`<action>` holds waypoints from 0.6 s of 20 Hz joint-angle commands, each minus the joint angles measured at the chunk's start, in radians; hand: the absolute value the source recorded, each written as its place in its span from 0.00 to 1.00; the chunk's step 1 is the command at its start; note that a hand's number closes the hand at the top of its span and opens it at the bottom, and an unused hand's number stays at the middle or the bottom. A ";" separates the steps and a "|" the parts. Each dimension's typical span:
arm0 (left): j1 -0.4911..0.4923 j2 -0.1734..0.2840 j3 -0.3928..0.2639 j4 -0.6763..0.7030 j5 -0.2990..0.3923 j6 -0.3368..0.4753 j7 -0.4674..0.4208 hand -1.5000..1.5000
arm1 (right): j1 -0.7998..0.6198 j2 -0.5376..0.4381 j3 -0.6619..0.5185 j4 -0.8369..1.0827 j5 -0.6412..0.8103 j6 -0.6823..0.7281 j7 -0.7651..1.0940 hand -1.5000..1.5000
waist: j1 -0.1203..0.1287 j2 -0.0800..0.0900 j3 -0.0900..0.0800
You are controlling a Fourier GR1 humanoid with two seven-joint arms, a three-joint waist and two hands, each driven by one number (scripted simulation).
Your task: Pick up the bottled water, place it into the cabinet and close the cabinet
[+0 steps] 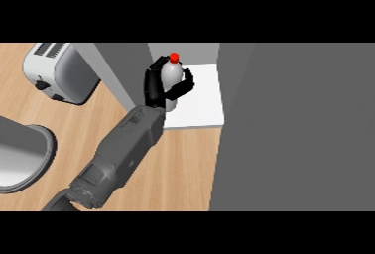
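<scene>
Left of the cabinet (198,99), one toaster (58,72) stands on the wooden worktop (176,163), with one round grey rim (29,158) nearer the left edge. One hand (157,87) shows; I cannot tell which, and its fingers (183,84) curl round the one bottled water (171,79), held upright over the cabinet's white shelf. I judge the pickup done and placing underway; release and closing the grey door (293,124) at right remain.

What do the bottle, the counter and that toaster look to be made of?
Bottled water: probably clear plastic, pale and glossy, with a red cap, held in the left hand.
Counter: looks like wood, with light tan grain lines.
Toaster: seemingly brushed metal, silver sheen, black knobs.
</scene>
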 commanded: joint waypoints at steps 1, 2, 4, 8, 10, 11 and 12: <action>-0.022 -0.008 0.009 0.073 0.017 0.023 -0.064 1.00 | 0.017 -0.001 -0.016 -0.092 -0.075 0.014 0.028 0.00 | -0.012 0.004 0.000; -0.061 -0.008 0.037 0.123 0.010 -0.015 -0.047 1.00 | 0.033 -0.010 -0.008 -0.095 -0.041 0.011 0.044 0.00 | -0.007 0.003 -0.001; -0.064 -0.008 0.018 0.142 -0.010 0.030 -0.089 1.00 | 0.014 -0.003 -0.010 -0.058 -0.040 0.023 0.013 0.00 | -0.011 0.005 0.000; -0.110 -0.006 0.032 0.221 -0.043 0.010 -0.086 0.00 | 0.049 -0.022 -0.019 -0.117 -0.055 0.031 0.037 0.00 | -0.010 0.005 0.000; -0.141 0.003 0.039 0.252 -0.044 -0.009 -0.058 0.00 | 0.051 0.005 0.019 -0.091 -0.041 0.025 0.002 0.00 | -0.017 0.007 0.000; -0.102 -0.008 0.045 0.229 -0.026 -0.015 -0.098 0.00 | 0.015 0.002 0.002 -0.085 -0.037 0.021 0.033 0.00 | -0.018 0.009 -0.001; -0.139 -0.008 0.062 0.241 -0.026 -0.006 -0.090 0.00 | -0.009 0.022 0.007 -0.056 -0.027 0.006 0.042 0.00 | -0.007 0.008 -0.001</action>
